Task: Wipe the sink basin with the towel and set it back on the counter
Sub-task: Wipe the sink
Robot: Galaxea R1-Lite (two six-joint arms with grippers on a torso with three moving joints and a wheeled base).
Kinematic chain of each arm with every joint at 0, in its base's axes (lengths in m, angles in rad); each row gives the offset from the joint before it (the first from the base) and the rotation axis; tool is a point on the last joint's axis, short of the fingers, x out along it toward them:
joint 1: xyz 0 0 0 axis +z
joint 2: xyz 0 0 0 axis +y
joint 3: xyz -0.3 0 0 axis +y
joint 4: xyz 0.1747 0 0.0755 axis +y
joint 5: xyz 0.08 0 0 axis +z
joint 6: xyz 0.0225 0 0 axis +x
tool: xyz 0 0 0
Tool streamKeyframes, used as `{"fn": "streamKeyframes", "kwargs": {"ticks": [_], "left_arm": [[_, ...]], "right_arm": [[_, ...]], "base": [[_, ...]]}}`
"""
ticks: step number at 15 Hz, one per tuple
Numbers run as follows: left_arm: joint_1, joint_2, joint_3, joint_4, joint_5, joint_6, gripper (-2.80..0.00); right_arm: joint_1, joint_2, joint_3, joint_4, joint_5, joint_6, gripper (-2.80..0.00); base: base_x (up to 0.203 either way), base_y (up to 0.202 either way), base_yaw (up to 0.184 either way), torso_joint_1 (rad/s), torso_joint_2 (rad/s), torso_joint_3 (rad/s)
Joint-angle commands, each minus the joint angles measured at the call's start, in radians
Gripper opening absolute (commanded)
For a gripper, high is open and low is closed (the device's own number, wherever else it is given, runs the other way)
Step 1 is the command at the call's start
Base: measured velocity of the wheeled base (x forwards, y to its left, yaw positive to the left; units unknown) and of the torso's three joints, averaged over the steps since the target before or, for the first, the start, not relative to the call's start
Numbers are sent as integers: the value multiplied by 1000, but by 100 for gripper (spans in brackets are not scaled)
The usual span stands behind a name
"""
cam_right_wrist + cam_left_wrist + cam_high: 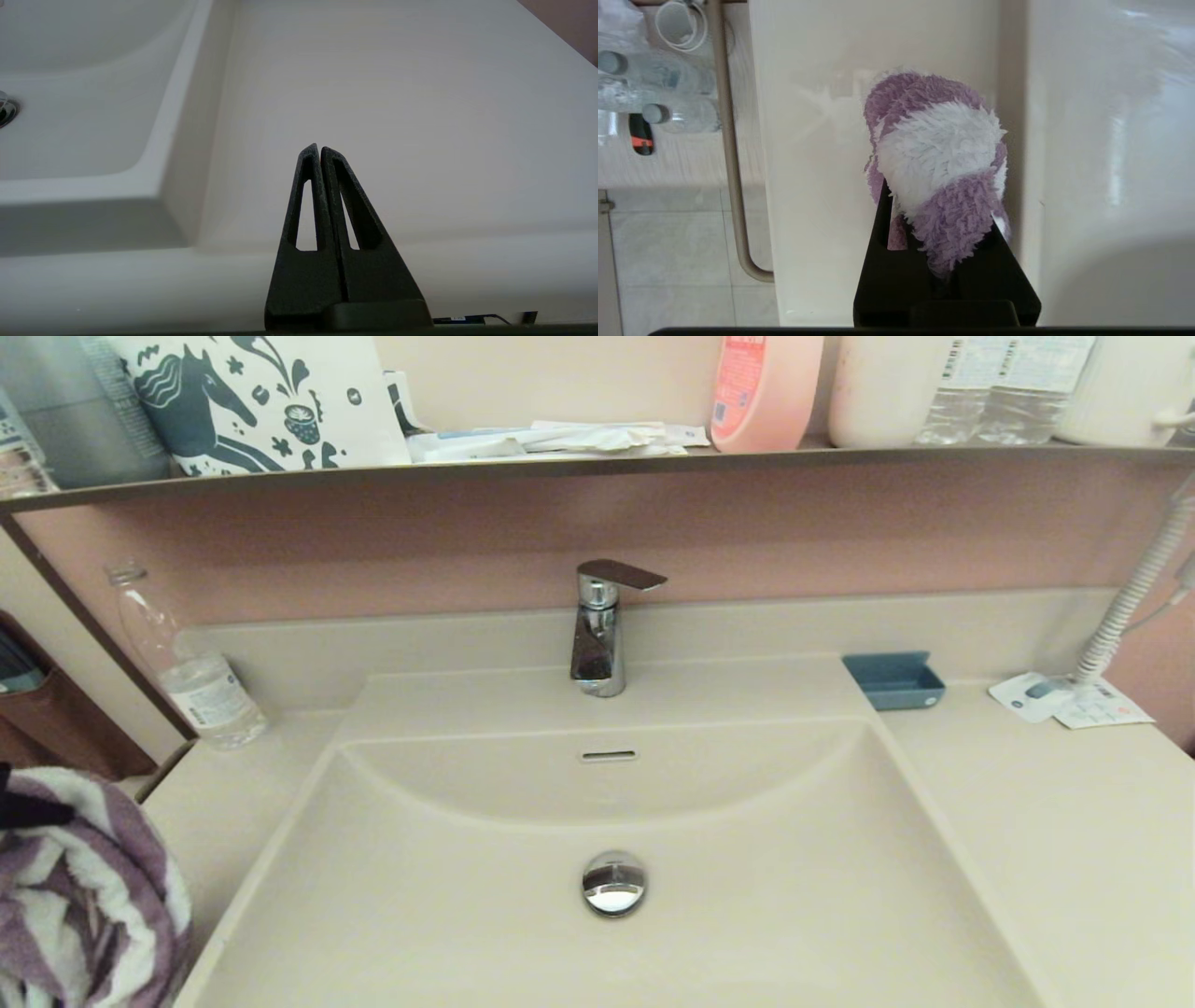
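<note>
Towel point(941, 172) sits pinched in your left gripper point(941, 224) at eight o'clock, above the counter point(1055, 840) beside the sink basin point(448, 915); right gripper point(320, 149) rests pressed together, empty.

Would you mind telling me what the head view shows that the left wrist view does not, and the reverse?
Only the head view shows the chrome faucet, the drain plug in the sink basin, a blue tray and a clear water bottle on the counter. Only the left wrist view shows floor tiles and a curved metal rail below. Both show the left claw, shut on the purple-and-white striped towel, bunched up and held above the counter's left end.
</note>
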Motion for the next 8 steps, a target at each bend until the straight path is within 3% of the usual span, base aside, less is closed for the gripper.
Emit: {"fn": "streamKeyframes", "kwargs": {"ticks": [1, 5, 6, 8], "left_arm": [[-15, -17, -8, 18, -4, -2, -280], [-23, -19, 42, 18, -6, -2, -280], [-23, -17, 51, 19, -1, -1, 0], [-21, -17, 66, 24, 39, 4, 0]], "right_arm": [[0, 1, 0, 0, 0, 0, -280], [0, 1, 0, 0, 0, 0, -280], [0, 1, 0, 0, 0, 0, -280], [0, 1, 0, 0, 0, 0, -280]], "base": [[0, 0, 0, 0, 0, 0], [0, 0, 0, 0, 0, 0], [0, 0, 0, 0, 0, 0], [0, 0, 0, 0, 0, 0]]}}
